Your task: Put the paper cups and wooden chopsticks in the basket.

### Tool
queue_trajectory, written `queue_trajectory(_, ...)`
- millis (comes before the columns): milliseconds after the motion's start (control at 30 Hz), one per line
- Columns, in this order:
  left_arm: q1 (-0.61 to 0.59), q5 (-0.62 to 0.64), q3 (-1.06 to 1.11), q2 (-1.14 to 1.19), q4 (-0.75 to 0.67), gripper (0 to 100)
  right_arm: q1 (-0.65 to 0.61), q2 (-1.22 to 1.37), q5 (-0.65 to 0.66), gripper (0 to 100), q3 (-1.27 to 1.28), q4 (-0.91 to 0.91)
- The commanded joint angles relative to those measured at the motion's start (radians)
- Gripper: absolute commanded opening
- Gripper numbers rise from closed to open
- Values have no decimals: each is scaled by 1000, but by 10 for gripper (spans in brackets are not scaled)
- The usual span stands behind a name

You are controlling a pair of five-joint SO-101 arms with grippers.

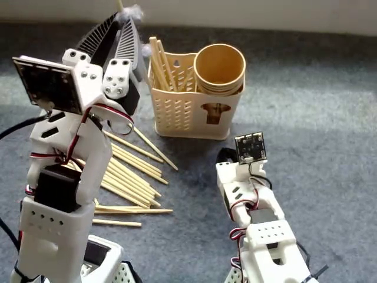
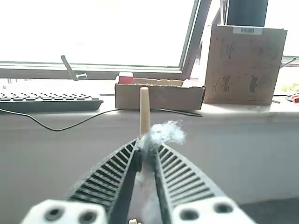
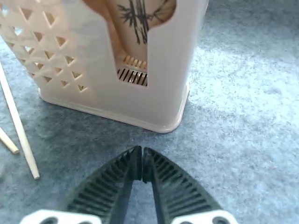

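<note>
My left gripper [image 1: 125,19] is raised high, left of the basket [image 1: 177,115], and is shut on one wooden chopstick [image 2: 144,109]. The chopstick stands up out of the fingertips with a tuft of grey fluff [image 2: 164,132] caught at them. The cream slotted basket holds stacked paper cups [image 1: 219,68] and several chopsticks [image 1: 161,59]. A pile of loose chopsticks [image 1: 126,174] lies on the carpet under the left arm. My right gripper [image 3: 141,157] sits low on the carpet just in front of the basket [image 3: 93,70], shut with nothing in it. A cup [image 3: 140,18] shows through the basket's cutout.
Grey carpet [image 1: 318,147] covers the floor, with free room to the right of the basket. Two loose chopsticks [image 3: 18,126] lie near the basket's corner. A wall with a window ledge, a keyboard [image 2: 46,100] and cardboard boxes [image 2: 243,65] stands behind.
</note>
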Motion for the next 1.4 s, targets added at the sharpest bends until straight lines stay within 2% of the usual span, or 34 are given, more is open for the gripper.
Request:
queue_trajectory(0,18,12,-41,18,-75,6,-31,-21,11,20,-12,2)
queue_trajectory(333,12,14,-51,234,-269,6,-31,-22,11,20,-7,2)
queue_trajectory(767,8,11,68,280,-261,9,-31,-22,12,20,-7,2)
queue_trajectory(967,8,12,73,168,20,120,-31,-22,12,20,-7,2)
queue_trajectory(1100,7,5,73,70,133,120,-27,-22,12,20,-7,2)
queue_trajectory(1367,-51,-181,1,-61,477,88,-25,-21,12,20,-7,2)
